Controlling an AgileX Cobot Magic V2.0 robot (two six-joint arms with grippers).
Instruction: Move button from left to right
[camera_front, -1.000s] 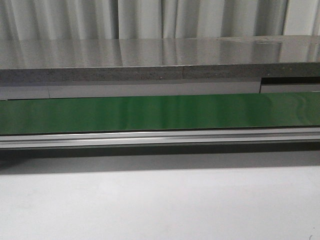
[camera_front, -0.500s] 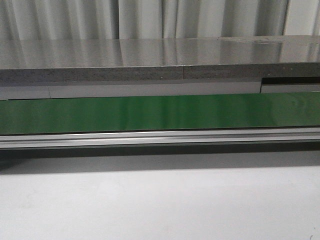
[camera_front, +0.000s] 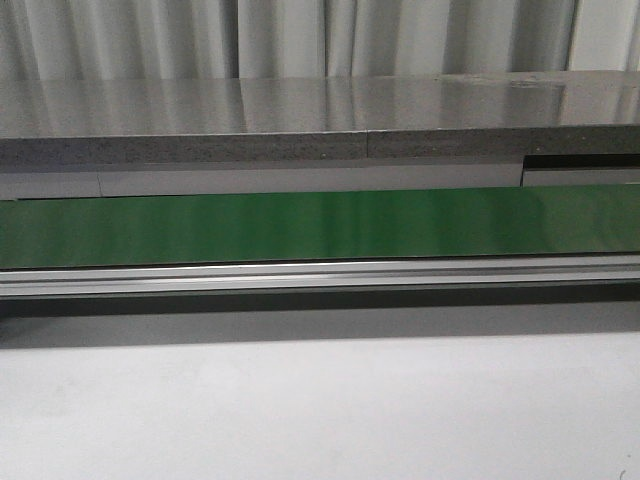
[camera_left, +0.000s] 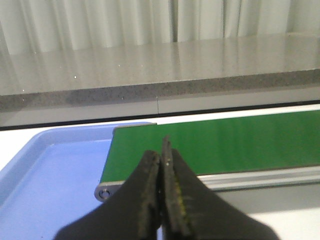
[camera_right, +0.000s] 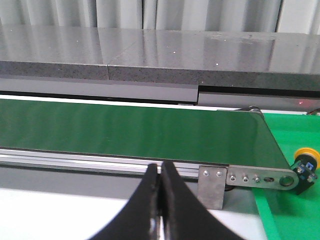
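The button, with a yellow cap on a black body with a blue mark, lies in the green tray just past the right end of the green conveyor belt. It shows only in the right wrist view. My right gripper is shut and empty, in front of the belt's rail, well left of the button. My left gripper is shut and empty, in front of the belt's left end. Neither gripper shows in the front view, where the belt carries nothing.
A blue tray sits at the belt's left end. A grey stone-like shelf runs behind the belt, with curtains behind it. An aluminium rail edges the belt's front. White tabletop lies in front.
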